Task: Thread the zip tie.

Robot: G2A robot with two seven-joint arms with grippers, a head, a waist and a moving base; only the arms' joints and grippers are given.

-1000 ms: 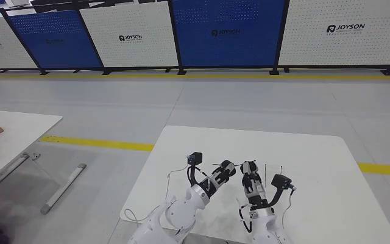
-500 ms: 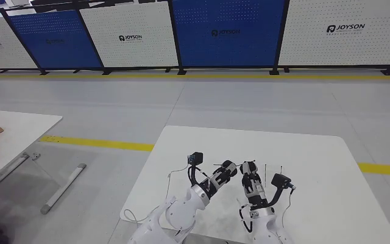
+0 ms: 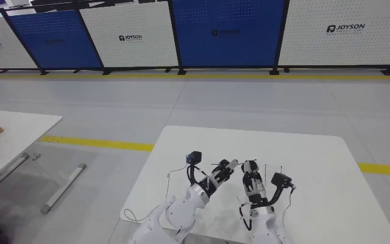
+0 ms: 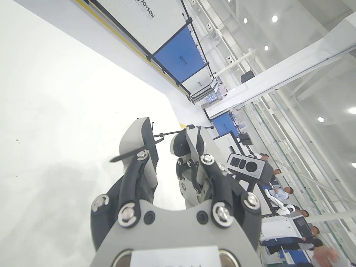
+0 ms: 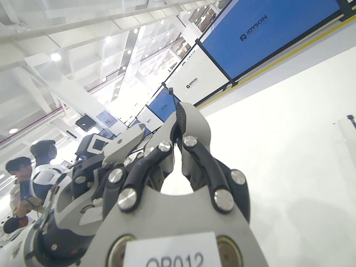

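We see the black zip tie (image 5: 170,90) held up above the table, in the lower middle of the top view. Its small square head pokes out just past the fingertips of the right gripper (image 5: 180,106). That claw is pressed together, pinching the strap between its dark pads.

From the left wrist camera, a thin black length of the strap crosses the gap from the right claw to the pad of one of the left fingers (image 4: 136,140). A flat black end sticks out on the far side of that finger. We cannot tell whether the strap touches the pad or only passes in front of it.

The left gripper (image 4: 167,132) is spread, with a clear gap between its two fingers, and it pinches nothing. In the top view the two claws sit side by side, tips close together, with the left one towards the left of the frame.

Both arms are raised over a white table (image 3: 304,149) that fills the lower right of the top view. Two thin dark upright pins (image 3: 265,166) show just to the right of the right claw. We cannot tell what they are.

Beyond the table lies a grey floor with a yellow line (image 3: 97,144). A row of blue and white partition panels (image 3: 228,33) runs across the top of the frame. The corner of a second white table (image 3: 24,128) shows at the left edge.
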